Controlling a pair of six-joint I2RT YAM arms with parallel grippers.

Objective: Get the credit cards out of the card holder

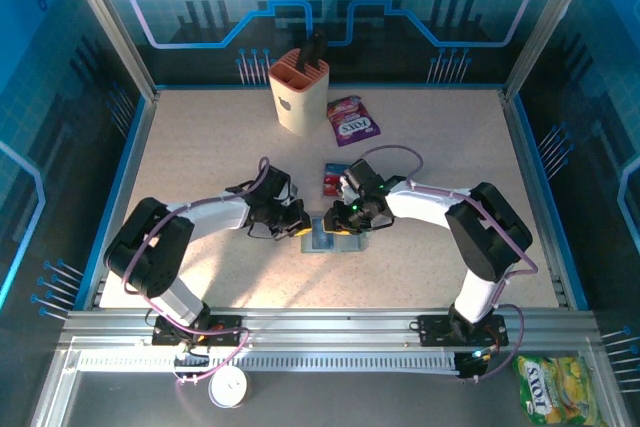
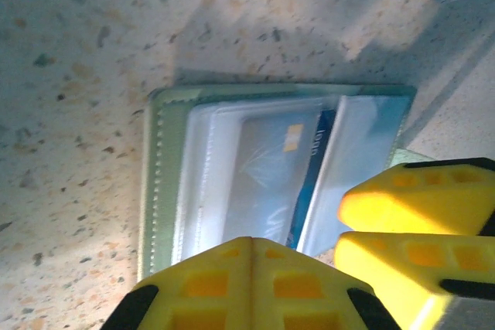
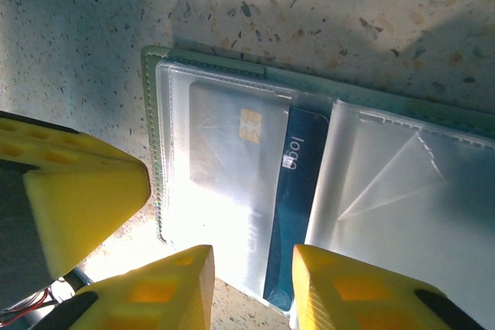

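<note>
- The 2 white-and-black robot arms rise from their bases at the near edge of the speckled beige worktop (image 1: 200,147). The left arm (image 1: 150,247) bends its elbow outward to the left, and the right arm (image 1: 490,227) bends its elbow outward to the right.
- Both forearms run inward, so the 2 hands sit close together at the middle of the worktop.
- The left hand (image 1: 300,228) has its yellow fingers pressed together with nothing between them. In the left wrist view its tips sit over the near edge of the card holder; I cannot tell whether they press on it.
- The right hand (image 3: 251,280) points down at the same edge with its yellow fingers a narrow gap apart. The gap sits over the dark blue end of a card, and no pinch on it shows.
- The flat grey-green bifold card holder (image 3: 151,113) lies open on the worktop under both hands, with its clear plastic sleeves facing up.
- 1 sleeve holds a pale card with a gold chip (image 3: 232,152), washed out by glare. Its dark blue end sticks out of the sleeve.
- Just beyond the hands, a small red-and-blue rectangular card (image 1: 335,179) lies loose on the worktop.
- Farther back lies a purple-and-white candy packet (image 1: 353,119).
- Beside the packet stands a tall beige slotted cup (image 1: 298,92).
</note>
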